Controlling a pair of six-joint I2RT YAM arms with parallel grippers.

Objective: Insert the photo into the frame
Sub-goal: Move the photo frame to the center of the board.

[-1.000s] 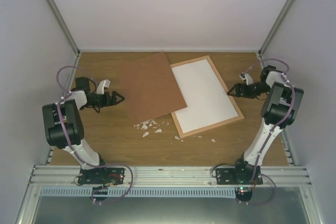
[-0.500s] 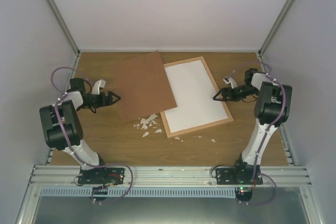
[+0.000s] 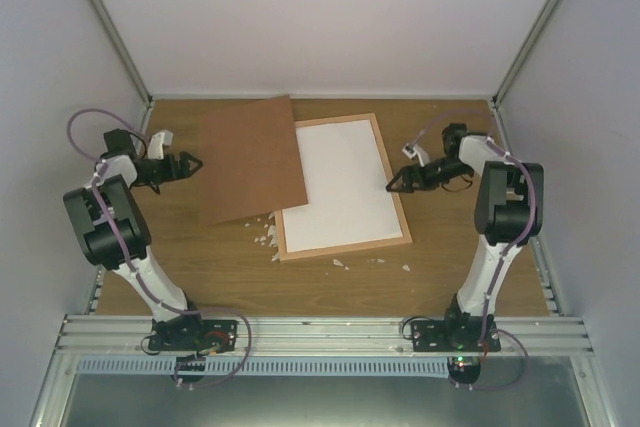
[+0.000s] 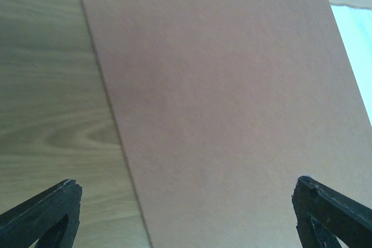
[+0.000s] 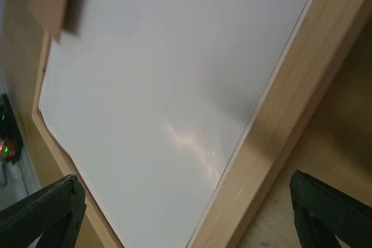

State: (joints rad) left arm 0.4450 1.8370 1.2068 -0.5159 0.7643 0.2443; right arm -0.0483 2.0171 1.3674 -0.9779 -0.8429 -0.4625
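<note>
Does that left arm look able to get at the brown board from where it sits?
Probably yes: the left claw is open right at the left edge of the brown board, with nothing between them. The board lies almost flat, so pinching it may be awkward.

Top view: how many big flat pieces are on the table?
2. The brown board lies left of centre, overlapping the frame, which lies to its right. Something could hide under the board.

No text, label or number can be read anywhere.
</note>
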